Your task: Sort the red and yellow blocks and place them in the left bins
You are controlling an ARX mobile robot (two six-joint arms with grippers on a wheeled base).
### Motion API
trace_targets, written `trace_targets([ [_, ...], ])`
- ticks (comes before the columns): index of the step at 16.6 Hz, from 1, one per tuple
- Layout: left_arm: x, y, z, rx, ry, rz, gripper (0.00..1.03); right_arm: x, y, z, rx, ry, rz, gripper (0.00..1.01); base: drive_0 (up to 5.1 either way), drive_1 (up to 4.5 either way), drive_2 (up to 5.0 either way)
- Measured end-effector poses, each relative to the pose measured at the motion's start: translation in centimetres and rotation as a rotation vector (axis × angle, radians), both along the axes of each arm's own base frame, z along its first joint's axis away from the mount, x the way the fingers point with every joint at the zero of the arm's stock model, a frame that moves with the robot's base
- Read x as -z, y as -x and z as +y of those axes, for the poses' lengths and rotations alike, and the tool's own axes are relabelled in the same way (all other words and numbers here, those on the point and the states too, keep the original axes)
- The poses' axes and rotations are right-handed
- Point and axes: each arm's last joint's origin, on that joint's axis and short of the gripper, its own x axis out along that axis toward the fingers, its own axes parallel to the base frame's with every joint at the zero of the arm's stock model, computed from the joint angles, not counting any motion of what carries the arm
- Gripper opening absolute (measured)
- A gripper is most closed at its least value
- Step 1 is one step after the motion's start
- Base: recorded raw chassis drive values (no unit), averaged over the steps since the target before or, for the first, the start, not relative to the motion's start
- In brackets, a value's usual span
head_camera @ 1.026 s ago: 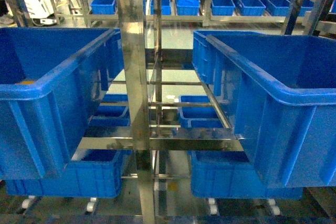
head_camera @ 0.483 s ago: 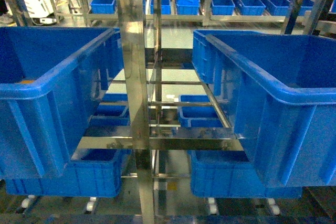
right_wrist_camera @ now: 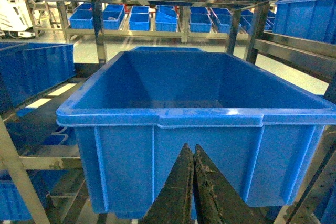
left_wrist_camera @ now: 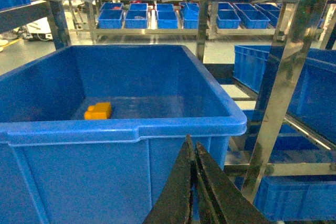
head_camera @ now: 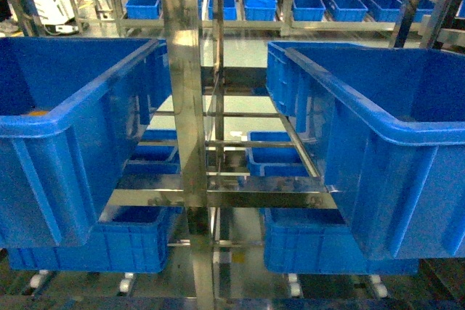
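Steel racking (head_camera: 190,143) fills your head view, w/ rows of small blue bins (head_camera: 259,5) on far shelves. You see the left crate (head_camera: 65,117) and the right crate (head_camera: 392,143) flanking the upright post; lower crates (head_camera: 94,241) sit on the tier beneath. A sliver of orange shows at the left crate's near rim (too little to identify). No grippers appear in this view.

Left wrist view: you look over the left crate's (left_wrist_camera: 126,129) front rim. The orange-yellow brick (left_wrist_camera: 98,110) lies on the crate floor, left of centre, near the front wall. The left gripper (left_wrist_camera: 192,179) hangs just outside the front wall, fingers pressed together, nothing between them. No red piece visible.

Right wrist view: the right crate (right_wrist_camera: 184,124) faces you, interior bare as far as visible. The right gripper (right_wrist_camera: 190,182) sits before its front wall, fingers likewise closed together, holding nothing.
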Motion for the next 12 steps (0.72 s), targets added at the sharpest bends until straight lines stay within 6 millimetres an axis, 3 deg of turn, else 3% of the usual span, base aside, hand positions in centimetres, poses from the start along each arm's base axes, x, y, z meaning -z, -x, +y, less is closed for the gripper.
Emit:
trace_targets([
  [12,0.61,1.03,0.00,0.000,0.000,-0.019,0.02,0.75,0.74,0.00,0.000,0.000,-0.008,0.02,0.0,0.00,0.0],
])
